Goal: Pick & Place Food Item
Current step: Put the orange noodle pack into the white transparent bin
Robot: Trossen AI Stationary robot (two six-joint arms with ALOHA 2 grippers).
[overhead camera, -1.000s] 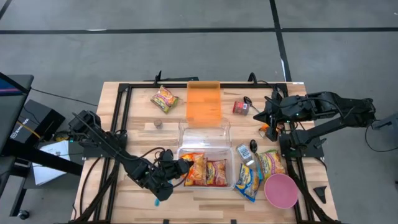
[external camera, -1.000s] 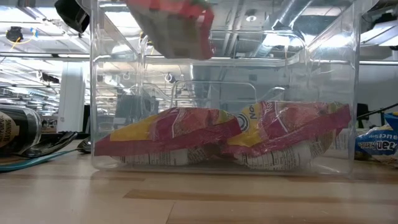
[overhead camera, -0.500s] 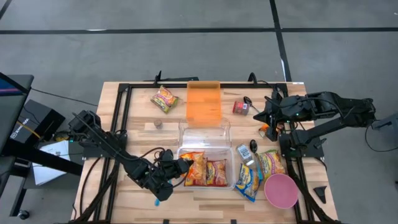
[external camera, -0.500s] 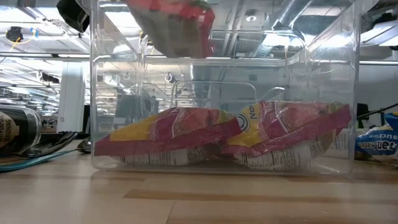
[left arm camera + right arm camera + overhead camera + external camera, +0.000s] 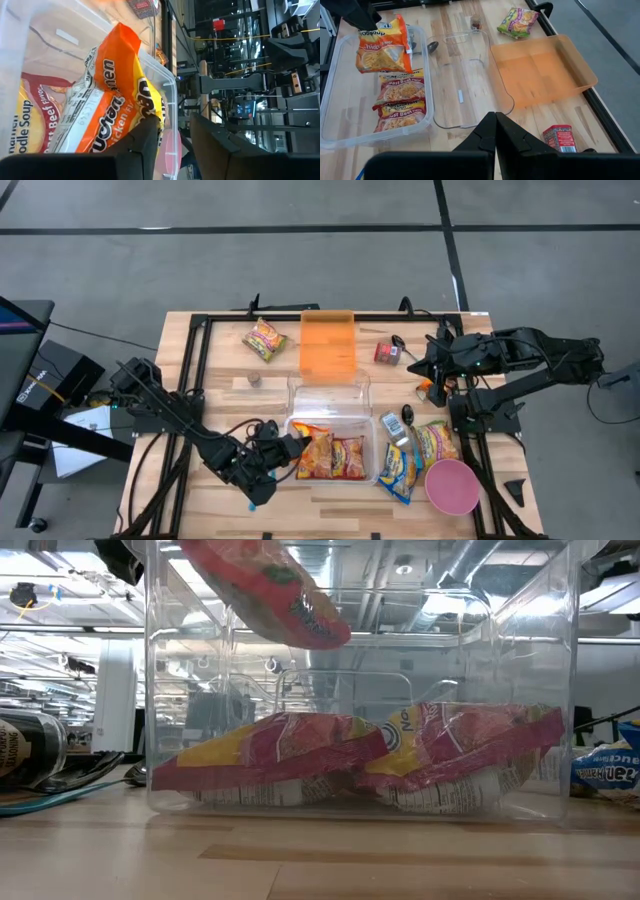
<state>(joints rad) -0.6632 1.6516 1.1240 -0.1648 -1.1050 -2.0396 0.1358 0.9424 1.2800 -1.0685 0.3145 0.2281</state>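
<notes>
Two noodle packs point(image 5: 334, 457) already lie in the clear bin point(image 5: 329, 416) seen from above, low down a third pack point(image 5: 262, 590) hangs over them, the left gripper point(image 5: 172, 134) has its jaws slightly spread around it, and the right gripper point(image 5: 496, 131) sits pressed together over the desk point(image 5: 455, 60).

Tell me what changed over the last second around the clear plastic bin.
The orange noodle packet above the clear plastic bin tipped from hanging upright to slanting, its lower end swinging down. The left pincer, at the bin's left edge, has begun opening, though the packet's corner still lies against one finger. The two red-and-yellow noodle packets in the bin and the right pincer, shut and parked by the table's far right, stayed put.
</notes>
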